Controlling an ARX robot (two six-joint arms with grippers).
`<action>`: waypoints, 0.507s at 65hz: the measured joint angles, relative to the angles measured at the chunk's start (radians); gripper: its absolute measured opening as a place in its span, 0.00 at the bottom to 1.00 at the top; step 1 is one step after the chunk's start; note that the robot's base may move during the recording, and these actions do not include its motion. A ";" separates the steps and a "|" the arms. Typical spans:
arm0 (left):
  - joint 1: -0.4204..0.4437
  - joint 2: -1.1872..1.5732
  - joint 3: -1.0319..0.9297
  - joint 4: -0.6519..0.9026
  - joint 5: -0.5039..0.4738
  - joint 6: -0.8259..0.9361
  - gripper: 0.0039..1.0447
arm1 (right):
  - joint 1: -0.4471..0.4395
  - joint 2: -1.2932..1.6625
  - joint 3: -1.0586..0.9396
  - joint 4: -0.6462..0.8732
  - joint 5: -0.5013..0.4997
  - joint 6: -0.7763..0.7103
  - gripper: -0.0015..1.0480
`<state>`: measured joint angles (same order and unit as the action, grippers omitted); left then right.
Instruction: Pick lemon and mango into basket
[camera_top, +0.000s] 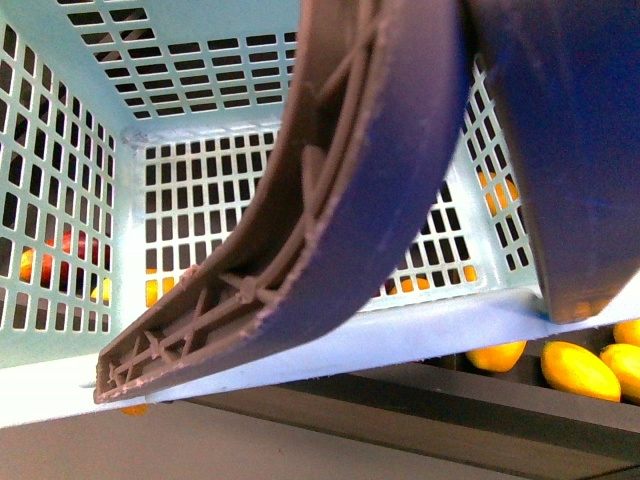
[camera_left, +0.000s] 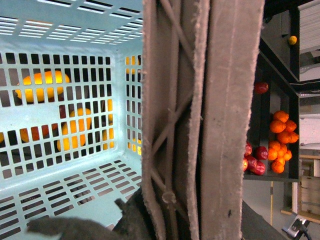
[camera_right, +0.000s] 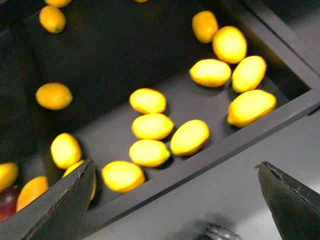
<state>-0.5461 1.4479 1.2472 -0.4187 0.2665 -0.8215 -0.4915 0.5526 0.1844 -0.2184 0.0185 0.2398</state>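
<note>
Close against the body camera: basket (camera_top: 60, 200), teal, slotted walls, filling most of the front view. No fruit shows inside it; the yellow and red patches are seen through the slots, so they lie outside.

Handle (camera_left: 200, 120): brown, ribbed, swung across the basket's open top. Left gripper (camera_left: 195, 227): dark pads sit on either side of the handle, so it looks clamped on it. Contact is only partly in view.

Black bin (camera_right: 240, 142): below and beyond the basket's lower rim, holding loose yellow fruit.

Mango (camera_right: 251, 107): longest fruit in the bin, near its raised edge, touching a neighbour. Identity is a judgement; it could be a large lemon.

Lemon (camera_right: 149, 152): short oval with a small nub, in the middle cluster, touching the fruit next to it.

Right gripper (camera_right: 176, 165): over the bin, outside the basket, fingers spread wide with nothing between them.

Handling (judged): both fruits are light, firm and smooth, and will likely roll if nudged. Take each across its short middle, not the tapered ends. The mango skin may bruise, so squeeze moderately. Tight clusters leave little finger room; the lemon's open side looks easiest.
</note>
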 joint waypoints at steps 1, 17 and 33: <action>0.000 0.000 0.000 0.000 0.000 0.000 0.14 | -0.019 0.021 -0.002 0.021 -0.011 -0.016 0.92; 0.000 0.000 0.000 0.000 -0.005 -0.002 0.14 | -0.169 0.793 0.093 0.621 -0.072 -0.407 0.92; 0.000 0.000 0.000 0.000 -0.003 -0.003 0.14 | 0.010 1.241 0.305 0.732 -0.030 -0.536 0.92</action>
<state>-0.5461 1.4479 1.2472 -0.4187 0.2638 -0.8246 -0.4816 1.7939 0.4896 0.5137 -0.0116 -0.2966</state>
